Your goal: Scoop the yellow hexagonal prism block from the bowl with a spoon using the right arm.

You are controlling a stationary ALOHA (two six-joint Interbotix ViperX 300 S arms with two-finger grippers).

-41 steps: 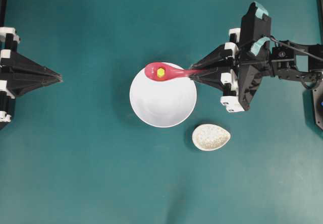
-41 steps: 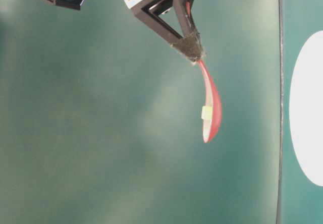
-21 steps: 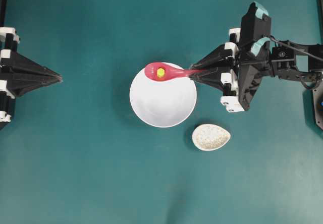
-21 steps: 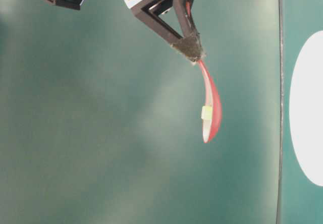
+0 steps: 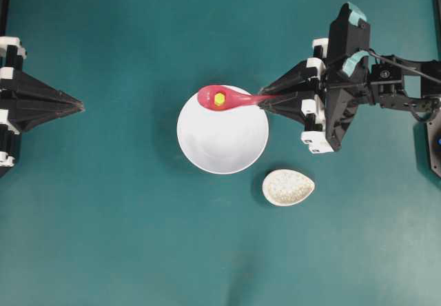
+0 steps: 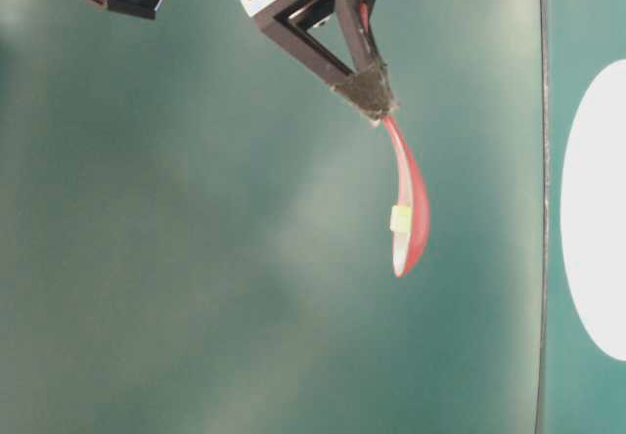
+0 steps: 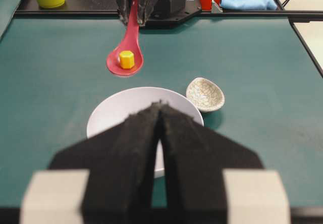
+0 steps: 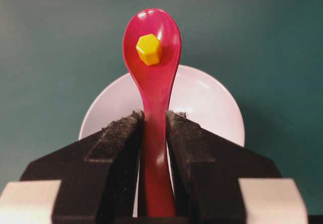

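Right claw (image 8: 154, 128) clamped on the handle of the spoon (image 5: 231, 98), whose long axis runs straight out from the claw tips toward the bowl (image 5: 222, 140). The yellow hexagonal prism block (image 8: 149, 49) sits in the spoon's cup — lifted clear above the bowl's far rim, so the scoop appears done. Left claw (image 7: 159, 114), tips together and empty, lies well apart — the right arm is nearer. No brand or legible writing visible.
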